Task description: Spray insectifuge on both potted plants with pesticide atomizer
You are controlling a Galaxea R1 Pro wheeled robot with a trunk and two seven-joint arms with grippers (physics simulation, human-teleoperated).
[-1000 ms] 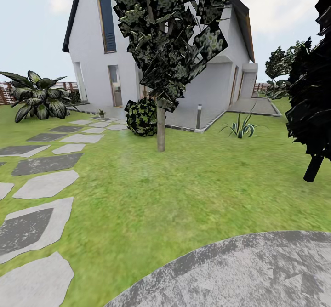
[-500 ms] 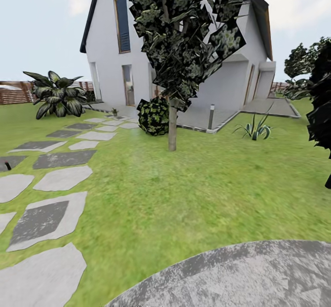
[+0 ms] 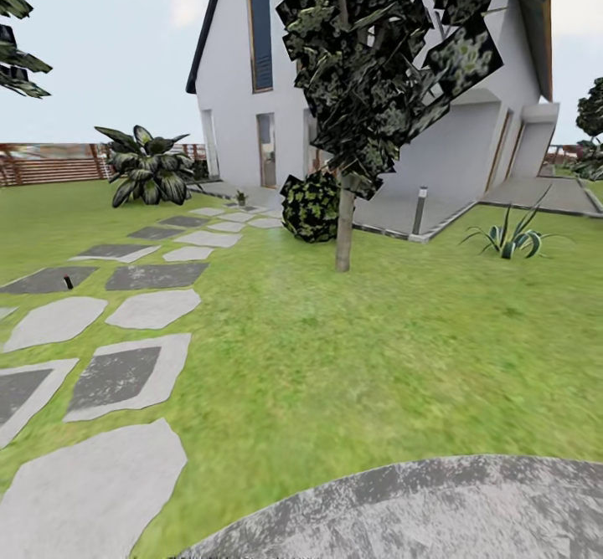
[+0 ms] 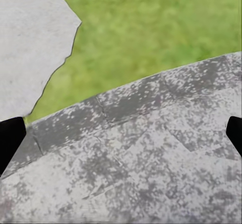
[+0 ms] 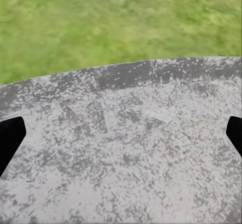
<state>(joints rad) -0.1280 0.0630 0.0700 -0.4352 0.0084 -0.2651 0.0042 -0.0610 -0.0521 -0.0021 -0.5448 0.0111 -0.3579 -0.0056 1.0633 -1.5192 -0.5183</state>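
The head camera looked across the lawn (image 3: 352, 350) of the garden toward one white house (image 3: 377, 107). More than fifteen grey stepping stones (image 3: 126, 375) ran in a path on the left, and a small dark object, too tiny to identify, lay on one dark stone (image 3: 67, 283). One tree (image 3: 344, 224) stood mid-lawn beside one round bush (image 3: 311, 206). One small potted plant (image 3: 241, 198) sat far off near the house. Round grey paving (image 3: 435, 509) curved below. The left gripper (image 4: 121, 133) and right gripper (image 5: 121, 133) each hung spread wide over that paving, holding nothing.
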